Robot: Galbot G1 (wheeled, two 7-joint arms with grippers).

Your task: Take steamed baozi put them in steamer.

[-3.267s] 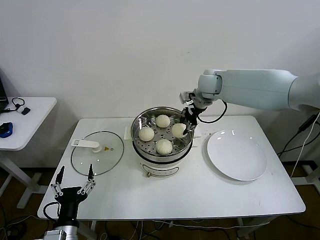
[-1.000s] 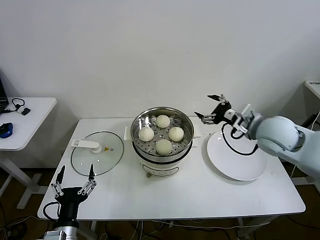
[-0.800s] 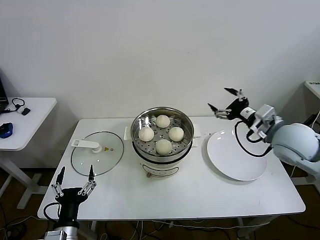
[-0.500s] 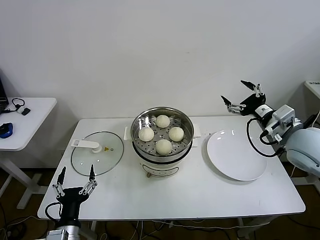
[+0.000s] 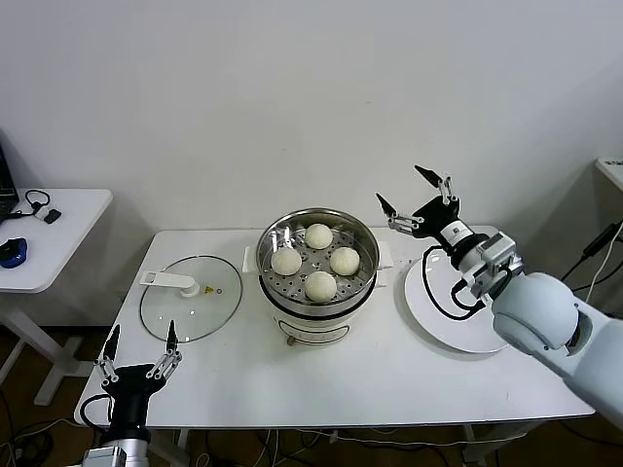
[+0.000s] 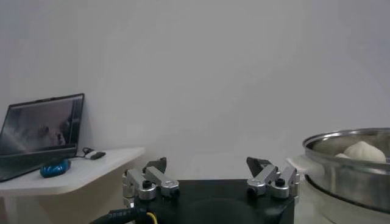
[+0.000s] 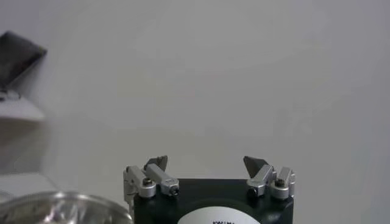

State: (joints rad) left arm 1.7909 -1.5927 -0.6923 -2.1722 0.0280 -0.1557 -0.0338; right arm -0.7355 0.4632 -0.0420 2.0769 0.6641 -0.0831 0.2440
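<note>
The steamer [image 5: 318, 289], a shiny steel pot on a white base, stands mid-table. Several cream-white baozi lie on its perforated tray, among them one at the back [image 5: 318, 235], one at the left [image 5: 286, 261] and one at the front [image 5: 320, 285]. My right gripper [image 5: 417, 197] is open and empty, raised in the air to the right of the steamer, above the plate's far edge. My left gripper [image 5: 137, 352] is open and empty, parked low at the table's front left corner. The steamer rim [image 6: 350, 173] with one baozi [image 6: 364, 151] shows in the left wrist view.
A white plate [image 5: 458, 304] lies empty to the right of the steamer. A glass lid with a white handle [image 5: 190, 309] lies flat to the left. A side table [image 5: 44, 243] with small items stands at the far left.
My right gripper left a baozi in the steamer, drew back to the right over the plate, and has now swung back left toward the steamer, open and empty. The left arm stayed parked.
</note>
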